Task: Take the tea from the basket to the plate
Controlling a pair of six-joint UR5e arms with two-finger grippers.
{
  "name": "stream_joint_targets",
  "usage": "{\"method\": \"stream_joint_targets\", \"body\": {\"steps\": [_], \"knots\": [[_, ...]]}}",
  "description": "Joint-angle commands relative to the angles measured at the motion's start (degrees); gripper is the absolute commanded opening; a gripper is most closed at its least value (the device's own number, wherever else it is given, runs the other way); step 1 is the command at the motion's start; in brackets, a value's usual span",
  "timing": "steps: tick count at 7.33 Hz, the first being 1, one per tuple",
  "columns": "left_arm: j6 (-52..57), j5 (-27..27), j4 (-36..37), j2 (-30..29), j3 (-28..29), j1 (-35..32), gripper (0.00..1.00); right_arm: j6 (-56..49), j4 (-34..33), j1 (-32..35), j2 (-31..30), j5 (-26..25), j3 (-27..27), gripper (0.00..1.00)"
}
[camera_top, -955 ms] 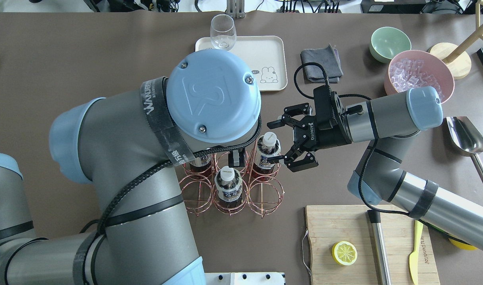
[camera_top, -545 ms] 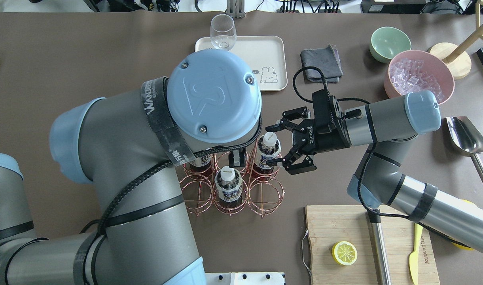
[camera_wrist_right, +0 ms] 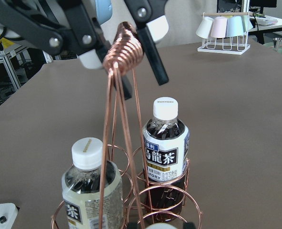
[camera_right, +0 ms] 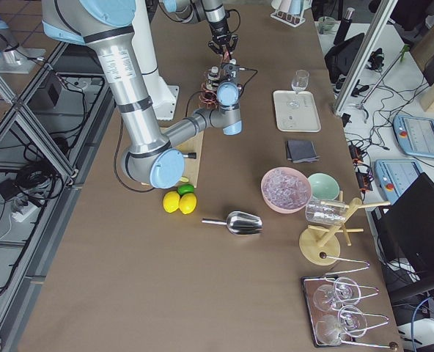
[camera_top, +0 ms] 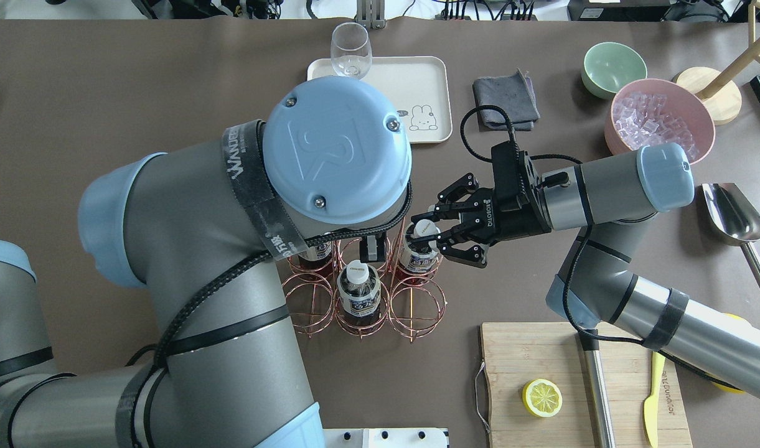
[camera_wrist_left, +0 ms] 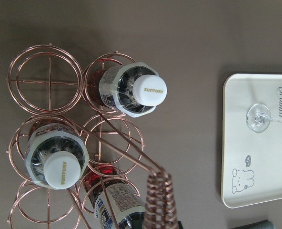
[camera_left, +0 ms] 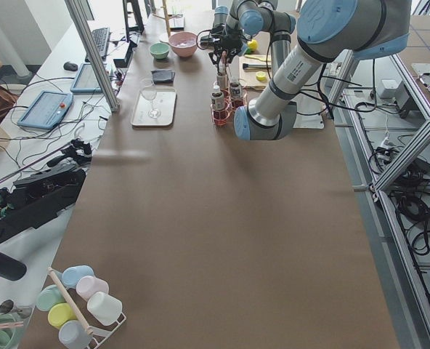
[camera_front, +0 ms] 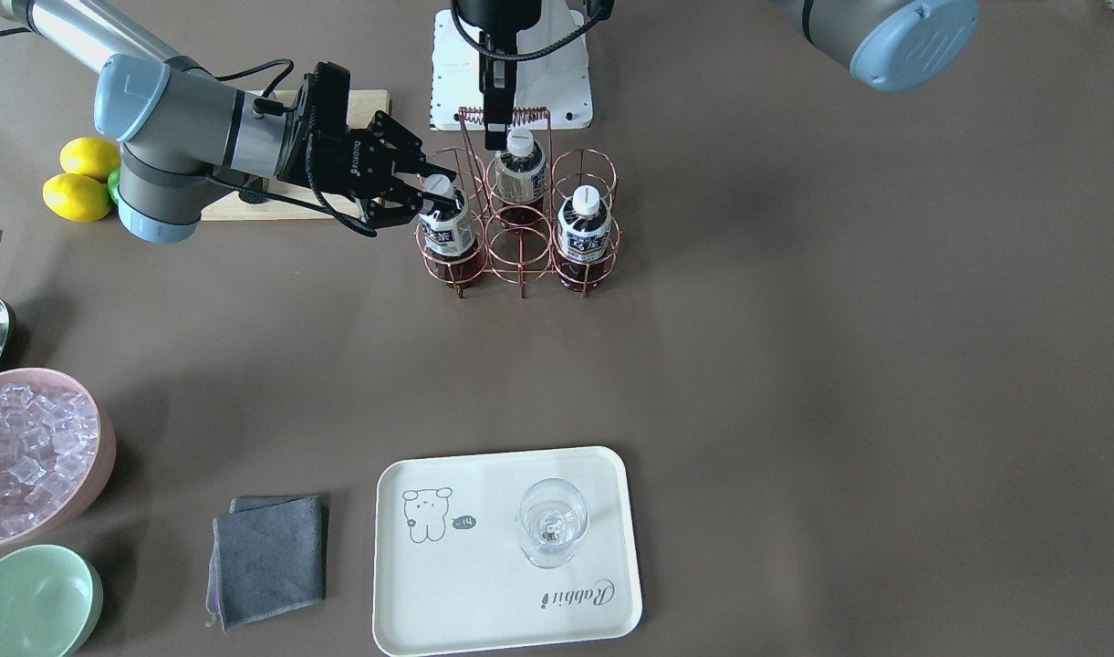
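The right tool (camera_top: 424, 231) is clamped on the far right tea (camera_front: 445, 235) in the basket (camera_wrist_left: 49, 81); the left tool (camera_wrist_right: 124, 44) pinches its handle (camera_wrist_left: 157, 200).

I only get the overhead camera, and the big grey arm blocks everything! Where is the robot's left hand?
Observer: The front camera shows the left hand closed on the coiled handle on top of the rose-gold copper wire basket.
Operator: How many teas are inside?
Observer: Three small clear plastic bottles of dark tea with white caps, each in its own ring; the other three rings hold nothing.
Operator: Is there room on the plate?
Observer: It looks like it. Only a clear wine glass stands on the cream-white rectangular tray, and the corner behind the arm is bare.
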Motion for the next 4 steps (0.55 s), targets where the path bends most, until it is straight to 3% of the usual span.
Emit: {"method": "stream_joint_targets", "body": {"steps": [1,4], "knots": [[0.09,0.0,0.04,0.09,-0.07,-0.11,0.0,0.1,-0.02,0.45,0.02,0.05,0.67,0.0],[0.26,-0.09,0.04,0.17,0.02,-0.28,0.0,7.1,-0.46,3.87,0.72,0.23,5.14,0.0]]}}
